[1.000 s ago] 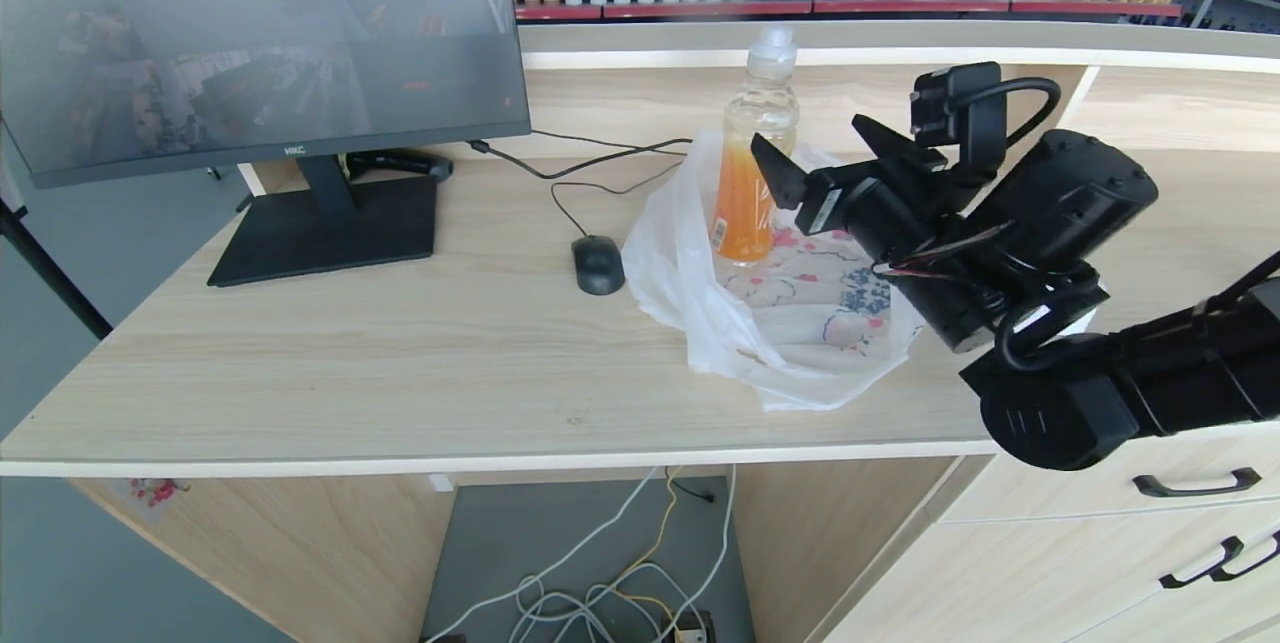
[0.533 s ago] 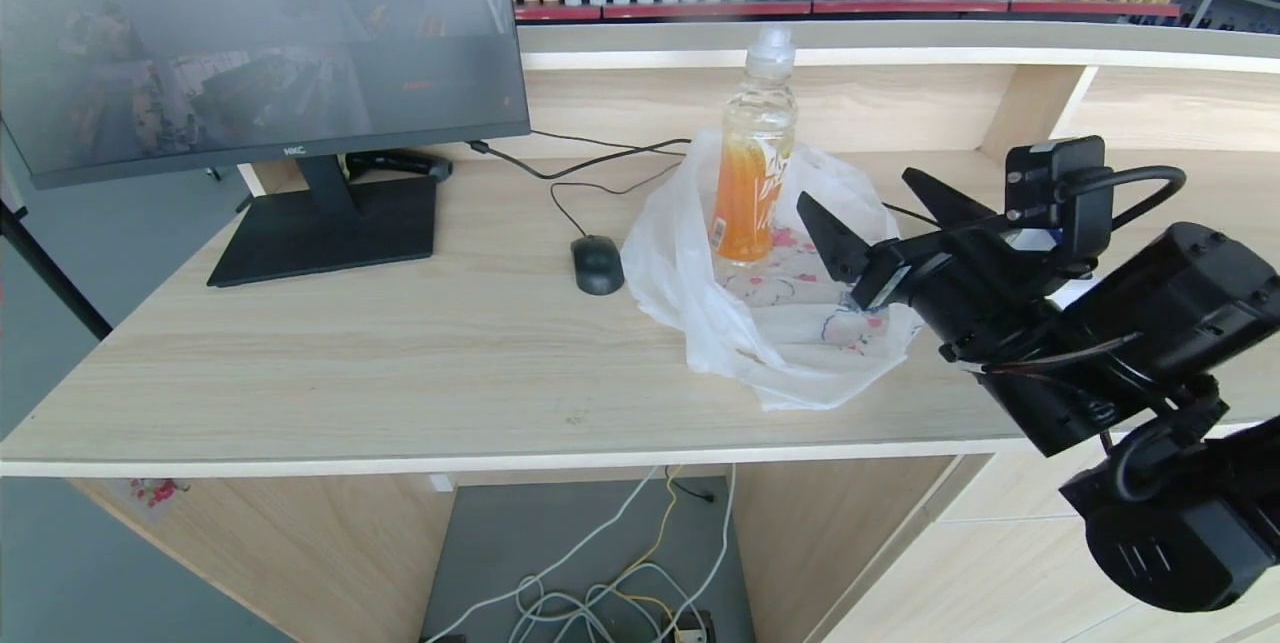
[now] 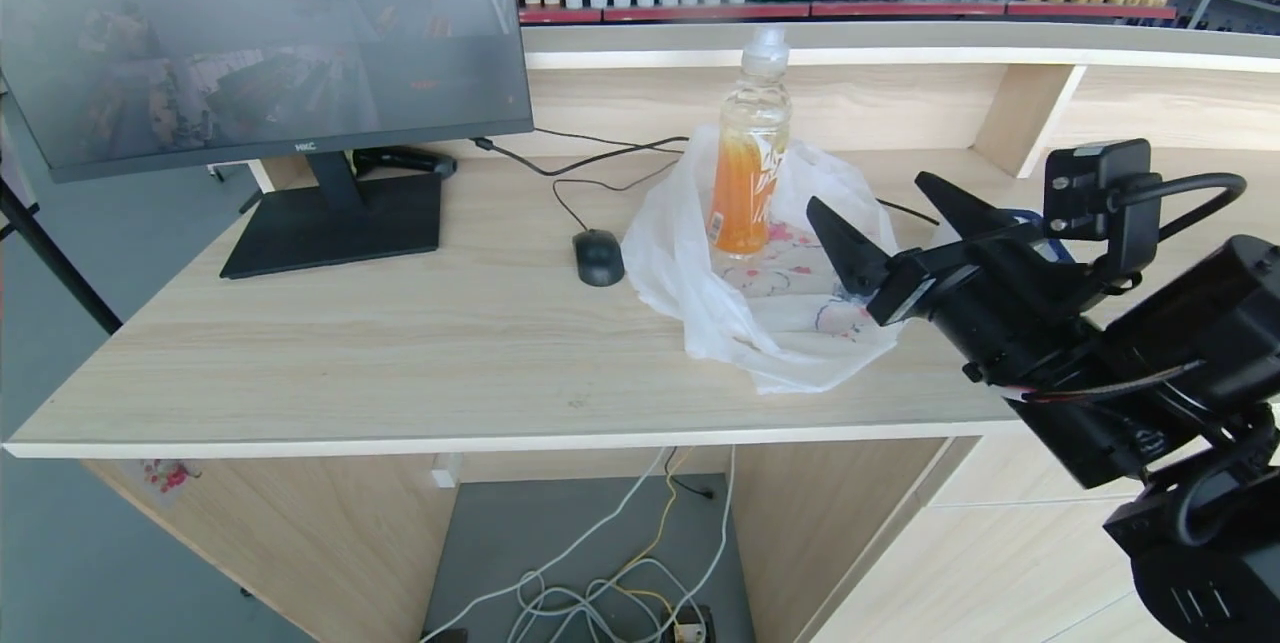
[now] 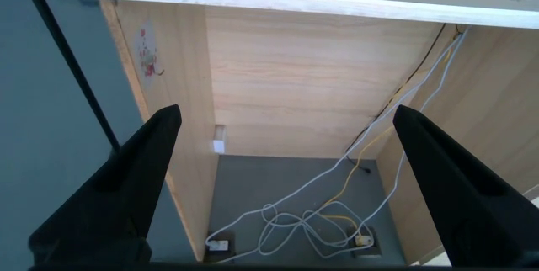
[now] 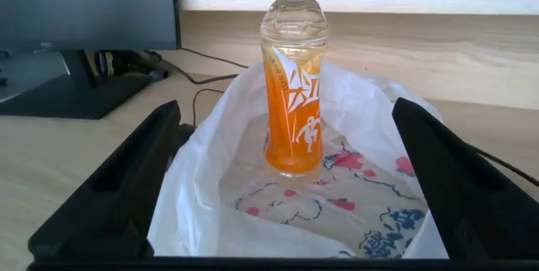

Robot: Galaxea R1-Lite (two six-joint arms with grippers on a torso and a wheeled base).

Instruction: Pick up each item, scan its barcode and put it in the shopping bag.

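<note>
The bottle (image 3: 745, 193) stands upright in the shopping bag (image 3: 700, 323), apparently bagged. Just beside the bag, the right gripper (image 3: 885, 208) holds its jaws wide apart, empty.

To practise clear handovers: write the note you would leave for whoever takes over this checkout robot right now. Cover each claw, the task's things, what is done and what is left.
Left claw: open, empty, higher than the counter top, facing the cables on the floor under it.
Right claw: open, empty, above the counter's right end, pointing at the shopping bag.
Things: the orange drink bottle stands upright inside the open shopping bag on the counter.
Done: bottle bagged; whether it was scanned cannot be told.
Left: confirm the scan, then check for further items.
</note>
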